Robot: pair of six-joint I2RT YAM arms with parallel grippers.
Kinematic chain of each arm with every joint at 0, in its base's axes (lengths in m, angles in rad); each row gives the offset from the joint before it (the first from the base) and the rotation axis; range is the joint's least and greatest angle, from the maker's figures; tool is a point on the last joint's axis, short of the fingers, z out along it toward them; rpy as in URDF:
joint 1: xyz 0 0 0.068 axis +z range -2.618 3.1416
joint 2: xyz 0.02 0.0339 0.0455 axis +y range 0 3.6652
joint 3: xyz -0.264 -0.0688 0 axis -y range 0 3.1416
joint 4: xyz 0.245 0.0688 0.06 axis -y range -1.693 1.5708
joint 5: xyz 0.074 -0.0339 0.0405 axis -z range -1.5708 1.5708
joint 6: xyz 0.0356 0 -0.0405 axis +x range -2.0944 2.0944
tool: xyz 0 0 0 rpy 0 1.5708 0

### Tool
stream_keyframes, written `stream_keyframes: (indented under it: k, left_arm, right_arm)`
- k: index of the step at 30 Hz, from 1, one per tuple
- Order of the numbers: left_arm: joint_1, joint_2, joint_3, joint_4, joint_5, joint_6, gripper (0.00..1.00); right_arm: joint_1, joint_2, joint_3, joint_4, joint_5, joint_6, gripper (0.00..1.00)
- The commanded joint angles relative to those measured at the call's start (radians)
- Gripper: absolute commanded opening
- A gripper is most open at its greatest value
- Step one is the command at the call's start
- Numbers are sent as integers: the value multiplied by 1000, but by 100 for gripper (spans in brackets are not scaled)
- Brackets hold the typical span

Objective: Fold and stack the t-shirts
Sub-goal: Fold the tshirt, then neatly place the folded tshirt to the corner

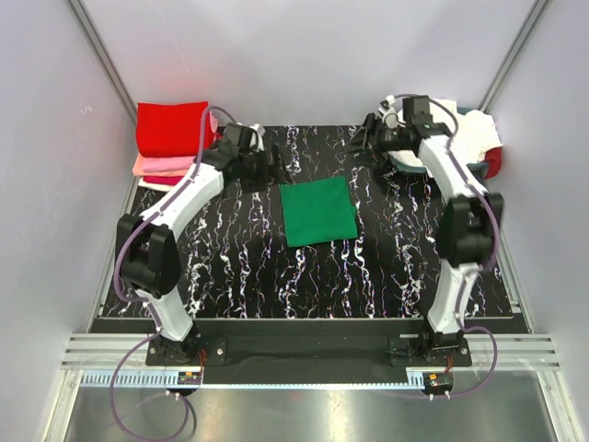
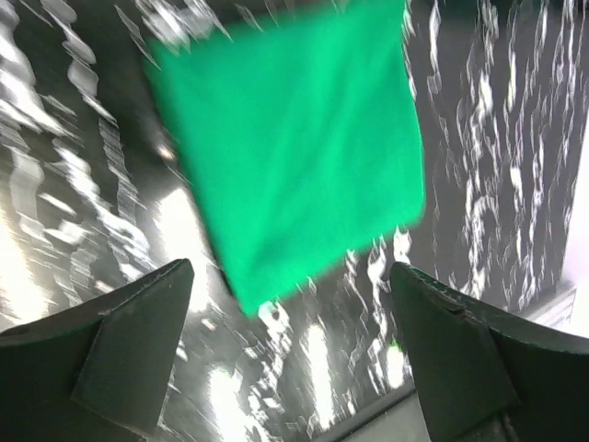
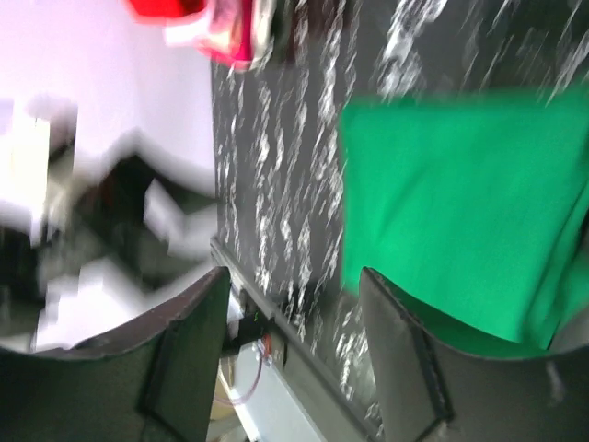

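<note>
I've got both arms reached out over the far half of the mat [image 1: 230, 267], elbows up. The left hand [image 1: 260, 158] hangs released, fingers spread, just off the far left corner of the green t-shirt [image 1: 317, 211]. The right hand [image 1: 370, 138] is released too, off its far right. The shirt lies folded flat, mid-mat. The red and pink t-shirts [image 1: 168, 138] are stacked far left, the white t-shirts [image 1: 471, 129] far right.
</note>
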Motion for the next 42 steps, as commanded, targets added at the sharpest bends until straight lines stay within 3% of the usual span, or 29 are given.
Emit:
stream_keyframes:
  k: [1,8,14,25,27,32,42]
  left_arm:
    - [81,84,52,2,2,73,90]
    - [137,299,127,132,117,116,81]
    - [137,391,96,232,152,69,77]
    - [135,400,-97,469,178,-79,71]
    - [135,408,-97,468,175,-82,70]
    - [130,434,-95,468,163,-103,59]
    - [37,440,-43,359,-43,-129,42]
  right_arm:
    - [26,-256,-246,35,53,-38,68]
    - [105,-699,-859,181,76,-22,73]
    - [113,-893,-1078,189,94,-16,73]
    - [112,-924,-1133,127,159,-62,73]
    - [115,-918,-1132,130,157,-64,73]
    - [113,-907,-1130,132,160,-68,73]
    - [113,-904,-1152,162,162,-65,73]
